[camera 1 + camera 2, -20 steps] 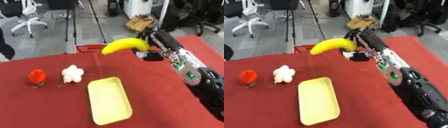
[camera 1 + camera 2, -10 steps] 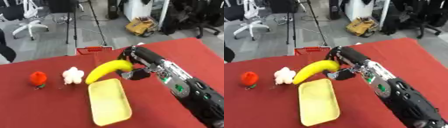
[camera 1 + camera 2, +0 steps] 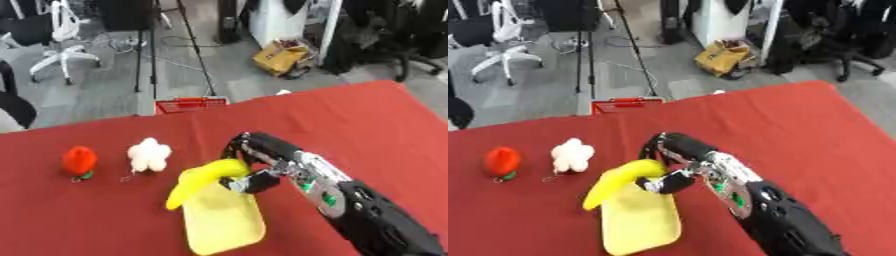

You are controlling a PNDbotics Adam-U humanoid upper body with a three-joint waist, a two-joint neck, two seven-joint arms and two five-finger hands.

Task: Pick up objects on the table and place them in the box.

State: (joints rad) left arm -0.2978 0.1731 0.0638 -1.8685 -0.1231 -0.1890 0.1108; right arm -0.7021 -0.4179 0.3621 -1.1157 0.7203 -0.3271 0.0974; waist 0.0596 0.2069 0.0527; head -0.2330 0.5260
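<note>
Below, your right hand (image 3: 249,172) reaches in from the lower right, its fingers curled round the stem end of a yellow banana (image 3: 199,180). You hold the fruit over the near-left part of the red table (image 3: 350,125) — its long body slants down and to the left, with the free tip past the left edge of the yellow box (image 3: 223,220). That box, a shallow rectangular tray, lies on the cloth just under and in front of your hand; its far end is partly covered by the banana and your fingers. Whether the banana's tip touches the table or the tray rim cannot be told.

To the left, well apart from the tray, two more things rest on the cloth: a white flower-shaped soft toy (image 3: 149,154) and, just beside it farther left, a red rounded fruit-like thing (image 3: 79,160) with a small green part at its base. Both lie clear of your hand.

Beyond the far table edge a red basket-like frame (image 3: 190,104) stands on the grey floor — behind it, office chairs and a stand.
</note>
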